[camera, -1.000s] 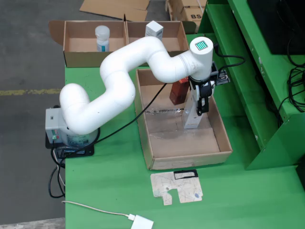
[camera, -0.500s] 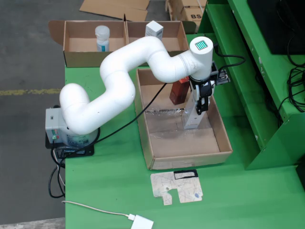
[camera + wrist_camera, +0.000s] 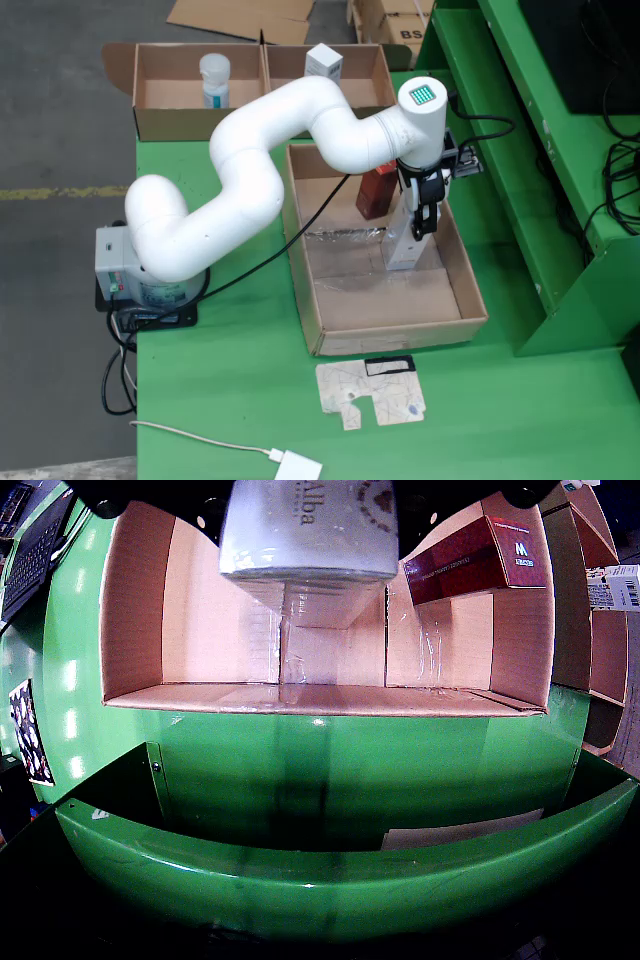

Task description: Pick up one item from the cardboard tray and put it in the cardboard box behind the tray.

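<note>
On the green surface [image 3: 230, 400] beside grey concrete floor [image 3: 60, 110], the cardboard tray [image 3: 470, 300] holds a red box [image 3: 376, 192]. Fingers [image 3: 424, 215] grip a white carton [image 3: 404, 245] inside it; 2 items stand in the cardboard box [image 3: 150, 115] behind.

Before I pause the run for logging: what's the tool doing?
Tool: closed on the white box in the cardboard tray.

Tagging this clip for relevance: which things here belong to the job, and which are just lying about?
Job:
gripper
white box
red box
tray
back box

Lying about:
cardboard scrap
white plug
green shelf
</note>
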Motion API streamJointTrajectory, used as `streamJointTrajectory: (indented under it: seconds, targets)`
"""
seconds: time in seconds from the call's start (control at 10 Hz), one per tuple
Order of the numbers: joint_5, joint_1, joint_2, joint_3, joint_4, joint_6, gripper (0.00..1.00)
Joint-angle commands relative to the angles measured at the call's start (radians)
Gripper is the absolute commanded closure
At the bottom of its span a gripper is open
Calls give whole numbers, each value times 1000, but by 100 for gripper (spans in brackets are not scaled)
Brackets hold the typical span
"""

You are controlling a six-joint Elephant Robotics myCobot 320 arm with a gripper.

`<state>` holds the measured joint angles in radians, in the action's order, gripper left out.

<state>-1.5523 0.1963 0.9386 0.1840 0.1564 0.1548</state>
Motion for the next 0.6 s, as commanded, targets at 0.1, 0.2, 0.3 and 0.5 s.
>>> streamJointTrajectory:
  seconds: [0.1,0.2,0.3,0.5]
  targets:
    - [0,-7,-48,-24,-12,1,100]
    - [-8,-7,-105,63,-53,-4,100]
    - [-6,-5,0,-184,74,-1,100]
    - [-4,1,-30,-184,71,2,100]
